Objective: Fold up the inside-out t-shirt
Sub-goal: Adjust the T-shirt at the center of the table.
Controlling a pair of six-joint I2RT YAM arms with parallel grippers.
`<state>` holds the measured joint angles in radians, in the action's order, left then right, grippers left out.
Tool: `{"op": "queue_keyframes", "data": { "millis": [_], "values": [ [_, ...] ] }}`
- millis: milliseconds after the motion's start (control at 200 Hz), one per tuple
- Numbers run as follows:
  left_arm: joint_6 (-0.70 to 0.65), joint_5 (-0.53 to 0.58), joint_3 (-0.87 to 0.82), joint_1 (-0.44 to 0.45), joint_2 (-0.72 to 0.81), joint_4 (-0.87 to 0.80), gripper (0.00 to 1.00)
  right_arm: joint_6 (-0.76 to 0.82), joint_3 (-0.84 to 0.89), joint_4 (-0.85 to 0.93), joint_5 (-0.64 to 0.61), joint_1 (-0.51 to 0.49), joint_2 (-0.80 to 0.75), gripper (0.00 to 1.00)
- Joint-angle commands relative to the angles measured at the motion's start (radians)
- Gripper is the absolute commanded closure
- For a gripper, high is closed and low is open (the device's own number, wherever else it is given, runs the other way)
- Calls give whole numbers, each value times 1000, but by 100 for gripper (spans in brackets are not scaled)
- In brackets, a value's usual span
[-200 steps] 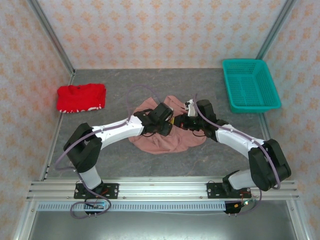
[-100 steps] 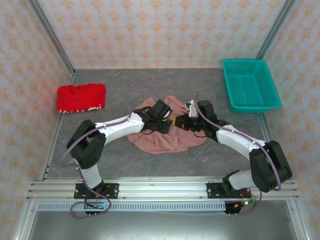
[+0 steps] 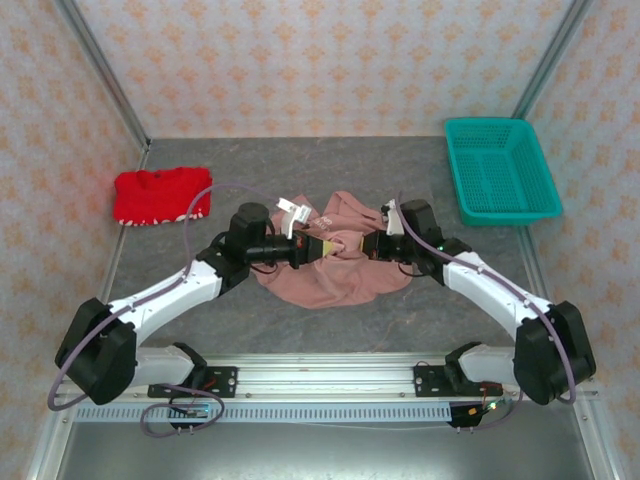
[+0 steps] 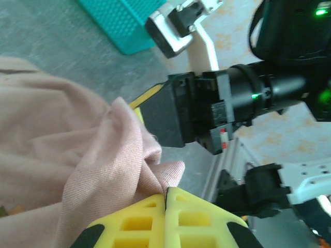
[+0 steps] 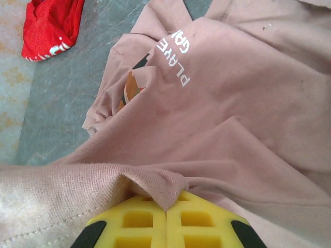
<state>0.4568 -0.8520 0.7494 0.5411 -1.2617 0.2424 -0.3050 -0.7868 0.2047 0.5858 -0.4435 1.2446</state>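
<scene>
The inside-out t-shirt (image 3: 330,272), dusty salmon pink, lies crumpled in the middle of the table. My left gripper (image 3: 322,248) is shut on a fold of its fabric from the left. My right gripper (image 3: 362,245) is shut on the cloth from the right, a short way from the left one. In the left wrist view the yellow pads (image 4: 138,219) pinch a fold of the t-shirt (image 4: 77,155), with the right arm (image 4: 248,93) just beyond. In the right wrist view a hem of the t-shirt (image 5: 232,93) sits between the pads (image 5: 201,219), and mirrored white lettering (image 5: 177,54) shows further off.
A bright red garment (image 3: 160,194) lies at the left of the table, also seen in the right wrist view as the red garment (image 5: 49,26). A teal basket (image 3: 500,168) stands at the back right. Metal frame posts and patterned walls close in the grey table (image 3: 250,165).
My left arm has swung its elbow out to the left and its gripper has closed on the t-shirt. The right gripper has stayed shut on the cloth, barely moving.
</scene>
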Motion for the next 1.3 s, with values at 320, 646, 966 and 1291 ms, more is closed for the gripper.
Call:
{"op": "queue_keyframes", "data": {
  "millis": [320,646,966,1291],
  "values": [
    [-64,-151,39,-20,143,-138,100,123,-208,287,-23,31,-56,100],
    [87,-105,49,-20,166,-2,100,291,-191,350,-225,-123,-53,68],
    [27,-70,101,-20,152,-157,100,480,73,-77,-205,-229,-361,53],
    [13,-79,110,-21,142,-181,100,570,21,-151,-150,-235,-253,51]
  ]
}}
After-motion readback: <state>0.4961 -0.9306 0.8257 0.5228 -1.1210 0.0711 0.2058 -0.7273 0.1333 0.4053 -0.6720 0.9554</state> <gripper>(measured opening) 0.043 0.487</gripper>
